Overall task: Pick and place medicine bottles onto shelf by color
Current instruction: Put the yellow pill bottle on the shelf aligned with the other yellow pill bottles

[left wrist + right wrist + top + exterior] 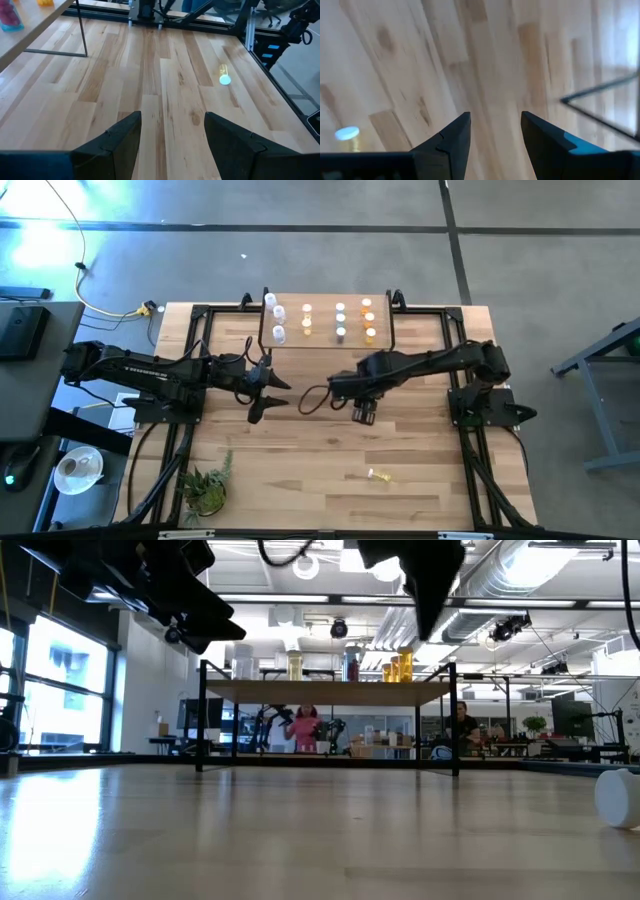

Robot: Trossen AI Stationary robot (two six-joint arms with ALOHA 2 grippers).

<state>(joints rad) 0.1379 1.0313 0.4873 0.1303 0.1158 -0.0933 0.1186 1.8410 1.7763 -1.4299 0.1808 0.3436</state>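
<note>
The shelf (325, 323) stands at the table's far middle. Several medicine bottles stand on it in rows by colour: white ones (279, 315) at its left, pale yellow (307, 328), bluish (341, 332), and orange (369, 334) at its right. One pale yellow bottle (380, 475) lies on its side on the table near the front right, also seen in the left wrist view (224, 75) and the right wrist view (347, 136). My right gripper (362, 415) hangs open above the table's middle, pointing down, with nothing between its fingers (495, 117). My left gripper (262, 402) waits open at centre left (172, 117).
A small potted plant (208, 488) stands at the table's front left corner. The shelf's thin black legs (82, 30) stand on the tabletop. In the low view, the lying bottle (618, 798) shows at the right edge and people stand in the room behind.
</note>
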